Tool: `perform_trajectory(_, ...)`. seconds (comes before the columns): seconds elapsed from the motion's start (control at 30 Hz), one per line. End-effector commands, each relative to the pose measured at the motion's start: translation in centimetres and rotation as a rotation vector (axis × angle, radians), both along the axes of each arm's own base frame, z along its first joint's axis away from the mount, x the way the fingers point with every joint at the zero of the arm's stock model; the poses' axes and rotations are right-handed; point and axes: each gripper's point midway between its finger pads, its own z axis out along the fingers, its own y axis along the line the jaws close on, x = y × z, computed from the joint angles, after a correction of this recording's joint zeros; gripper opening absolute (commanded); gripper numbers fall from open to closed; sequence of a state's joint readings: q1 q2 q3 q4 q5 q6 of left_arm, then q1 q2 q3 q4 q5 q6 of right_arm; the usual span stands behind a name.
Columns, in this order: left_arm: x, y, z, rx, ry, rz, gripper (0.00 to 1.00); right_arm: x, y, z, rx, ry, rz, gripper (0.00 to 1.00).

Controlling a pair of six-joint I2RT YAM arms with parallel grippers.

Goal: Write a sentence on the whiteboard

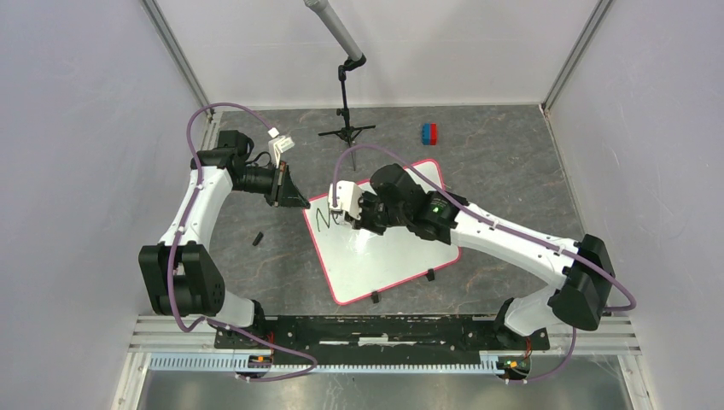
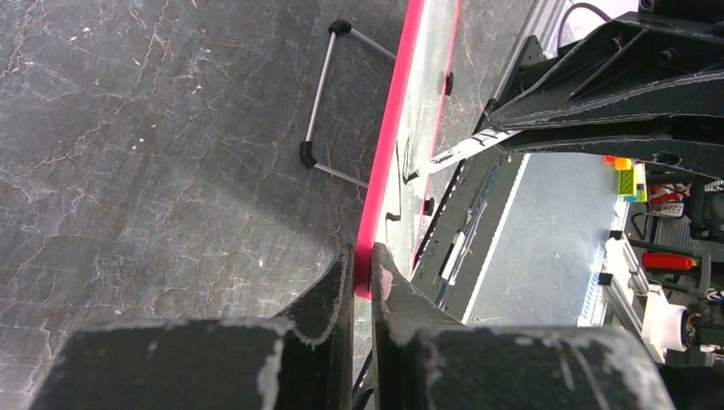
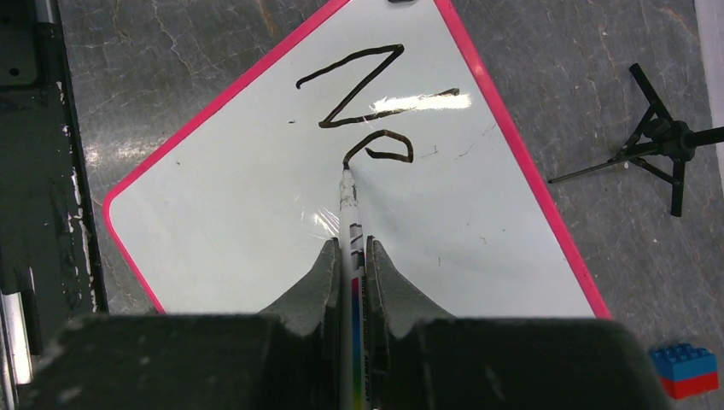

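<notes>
The whiteboard (image 1: 388,252), white with a pink rim, lies tilted on the grey table. Black strokes of the sentence (image 3: 367,85) show on it: an "N" with a partly drawn loop to its right. My right gripper (image 3: 352,249) is shut on a white marker (image 3: 348,209), whose tip touches the board at the loop's end. From above, the right gripper (image 1: 359,213) hovers over the board's upper left part. My left gripper (image 2: 362,256) is shut on the whiteboard's pink rim (image 2: 388,154) at the left corner, also seen as the left gripper (image 1: 299,202) in the top view.
A small black cap (image 1: 257,238) lies left of the board. A red-and-blue brick (image 1: 429,133) sits at the back right. A tripod stand (image 1: 346,128) stands behind the board. Black clips (image 1: 431,274) sit at the board's near edge. Walls enclose three sides.
</notes>
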State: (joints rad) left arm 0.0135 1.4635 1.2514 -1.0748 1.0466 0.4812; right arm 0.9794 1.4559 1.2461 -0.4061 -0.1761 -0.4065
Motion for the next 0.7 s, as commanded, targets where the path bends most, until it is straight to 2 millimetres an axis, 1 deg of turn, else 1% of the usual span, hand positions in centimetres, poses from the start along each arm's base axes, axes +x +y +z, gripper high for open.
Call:
perform_trajectory(0.0,-0.3,-0.6,0.0,-0.011,-0.006,-0.032,0.02,1.1,-0.9,1.3,0.007,-0.043,-0.057,0.00)
perform_trajectory(0.17,-0.3,-0.6,0.0,-0.012,-0.003,-0.032,0.02,2.3,-1.3,2.7,0.031,-0.059,-0.086,0.00)
perform_trajectory(0.47,-0.3,-0.6,0.0,-0.016,0.000,-0.033,0.02,1.8,-1.1,4.6,0.076,-0.066,-0.066,0.00)
perform_trajectory(0.67,-0.3,-0.6,0.0,-0.014,-0.003,-0.032,0.02,2.4,-0.8,4.9,0.085,-0.079,-0.074,0.00)
